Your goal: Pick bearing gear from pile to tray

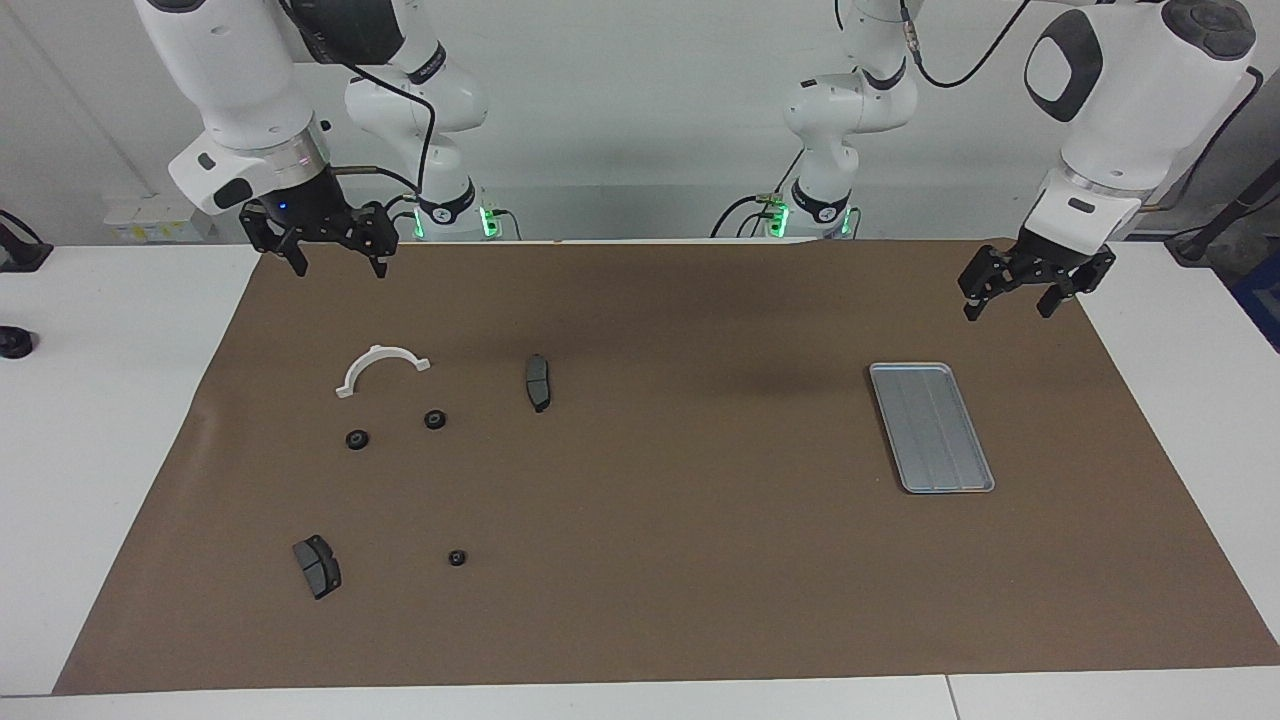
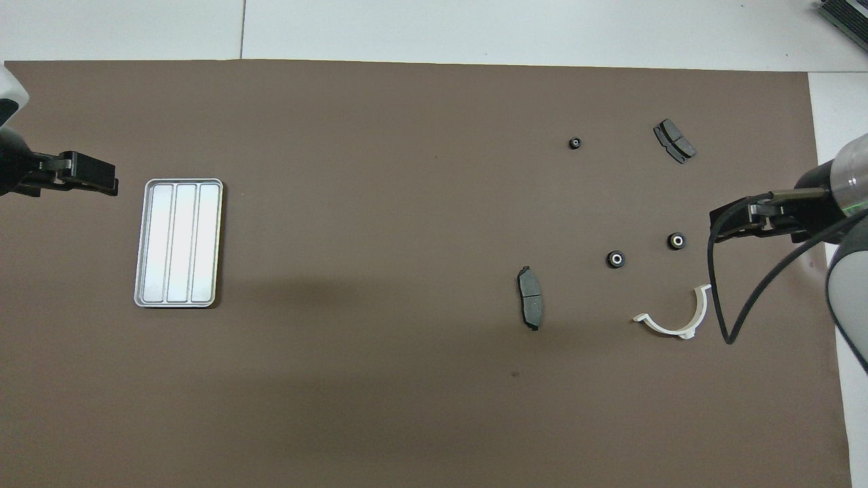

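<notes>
- Three small black round gears lie loose on the brown mat toward the right arm's end of the table: one [image 1: 435,419] nearest the robots, a second [image 1: 356,439] just beside it, and a third [image 1: 457,558] well apart, farther from the robots. From above each shows a pale centre inside a dark ring.
- No writing or brand can be read on any part.
- A white half-ring bracket [image 1: 380,367] with small flat feet at its ends lies nearer to the robots than the two close gears.
- One dark grey brake pad [image 1: 538,382], long and slightly curved, lies beside the bracket toward the middle of the table; another brake pad [image 1: 317,566] lies near the third gear, farther from the robots.
- The tray [image 1: 931,428] is a flat silver-grey metal rectangle with rounded corners, a low rim and lengthwise grooves; it sits toward the left arm's end, well apart from the parts, with nothing in it.
- The right gripper [image 1: 338,262] hangs in the air over the mat's edge near the bracket, fingers spread, holding nothing.
- The left gripper [image 1: 1010,303] hangs over the mat near the tray, fingers apart and empty.
- The brown mat [image 1: 660,560] is matt, covering a white table [image 1: 90,400].
</notes>
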